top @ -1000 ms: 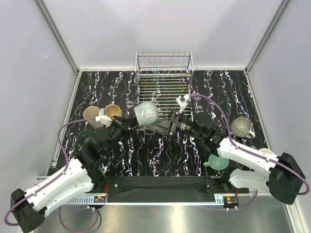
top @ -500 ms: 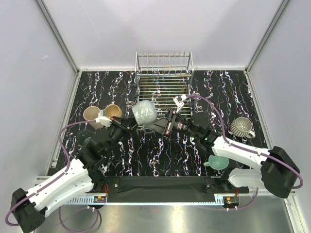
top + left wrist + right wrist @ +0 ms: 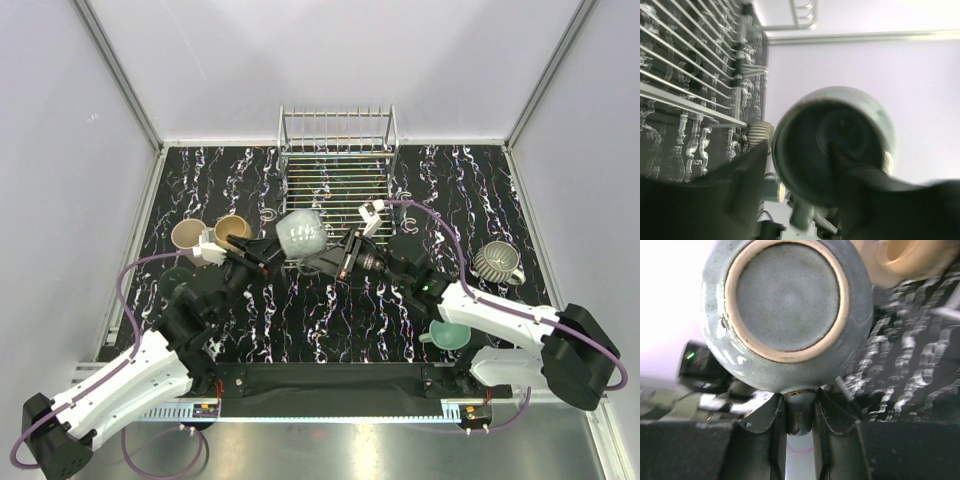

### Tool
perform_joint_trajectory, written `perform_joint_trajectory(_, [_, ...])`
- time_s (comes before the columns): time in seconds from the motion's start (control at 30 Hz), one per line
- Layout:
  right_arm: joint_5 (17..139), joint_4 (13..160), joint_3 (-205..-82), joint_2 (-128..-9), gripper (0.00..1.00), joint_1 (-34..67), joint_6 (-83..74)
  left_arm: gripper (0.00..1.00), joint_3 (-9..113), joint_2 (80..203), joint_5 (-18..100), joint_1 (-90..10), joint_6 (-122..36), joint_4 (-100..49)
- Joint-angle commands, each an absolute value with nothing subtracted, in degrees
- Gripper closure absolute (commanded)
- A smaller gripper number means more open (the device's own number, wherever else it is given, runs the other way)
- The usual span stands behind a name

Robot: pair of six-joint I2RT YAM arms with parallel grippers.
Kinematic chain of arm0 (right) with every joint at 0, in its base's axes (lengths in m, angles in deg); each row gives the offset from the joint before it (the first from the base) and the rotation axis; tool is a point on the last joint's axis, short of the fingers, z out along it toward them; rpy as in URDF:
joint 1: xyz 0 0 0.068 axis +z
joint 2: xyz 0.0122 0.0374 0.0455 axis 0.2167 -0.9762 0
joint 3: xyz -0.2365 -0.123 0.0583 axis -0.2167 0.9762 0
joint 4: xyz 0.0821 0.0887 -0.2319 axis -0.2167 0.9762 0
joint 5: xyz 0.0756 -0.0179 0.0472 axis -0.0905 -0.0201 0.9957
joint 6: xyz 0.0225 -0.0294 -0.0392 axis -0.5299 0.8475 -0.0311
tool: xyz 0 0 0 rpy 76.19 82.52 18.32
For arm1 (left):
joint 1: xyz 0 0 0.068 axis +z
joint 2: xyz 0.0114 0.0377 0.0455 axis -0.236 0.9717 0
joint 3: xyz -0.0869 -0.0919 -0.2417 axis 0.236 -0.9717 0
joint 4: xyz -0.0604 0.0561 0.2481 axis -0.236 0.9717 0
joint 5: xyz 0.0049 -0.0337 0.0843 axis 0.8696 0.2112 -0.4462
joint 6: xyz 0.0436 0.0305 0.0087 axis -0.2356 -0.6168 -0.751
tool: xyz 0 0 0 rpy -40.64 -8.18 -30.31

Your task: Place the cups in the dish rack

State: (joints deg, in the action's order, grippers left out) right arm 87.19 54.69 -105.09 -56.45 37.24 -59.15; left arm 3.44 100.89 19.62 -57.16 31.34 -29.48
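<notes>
Counting one grey-green cup [image 3: 300, 232], handle pinched in right gripper [image 3: 800, 410] jaws, left gripper [image 3: 792, 165] jaws parted astride rim; two tan cups [image 3: 187, 235], one grey mug [image 3: 497, 262], one teal cup [image 3: 450, 333]; one dish rack [image 3: 335, 175].

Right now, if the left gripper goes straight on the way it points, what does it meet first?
The grey-green cup: its mouth faces the left gripper, with one finger inside it, so the cup's inner bottom likely comes first. The right gripper grips the cup from the other side.
</notes>
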Motion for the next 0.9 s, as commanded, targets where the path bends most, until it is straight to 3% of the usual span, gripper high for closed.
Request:
perform_joint_trajectory(0.0, [76.76, 60.91, -108.24, -52.2, 1.0, 36.79, -52.25, 0.32, 4.72, 97.16, 18.18, -57.42, 30.91, -26.93])
perform_joint_trajectory(0.03, [74.75, 62.58, -108.85, -51.76, 1.0, 36.79, -51.37, 0.2, 4.81, 96.63, 17.74, -57.42, 30.99, -25.0])
perform_joint_trajectory(0.13, [70.88, 70.48, -111.67, -50.79, 1.0, 36.79, -47.77, 0.11, 4.72, 94.17, 15.81, -57.33, 31.09, -15.08])
perform_joint_trajectory(0.43, [50.05, 94.57, -126.25, -60.52, 1.0, 36.62, -31.77, 0.11, 15.34, 93.37, 11.42, -57.33, 13.35, 5.4])
perform_joint_trajectory(0.57, [44.15, 95.65, -130.03, -66.25, 1.0, 35.92, -25.54, 0.11, 21.16, 96.54, 10.62, -57.33, 4.73, 10.79])
perform_joint_trajectory(0.87, [39.22, 90.03, -133.03, -77.76, 1.0, 30.39, -21.74, 0.12, 17.91, 94.43, 12.81, -57.33, 2.08, 8.95])
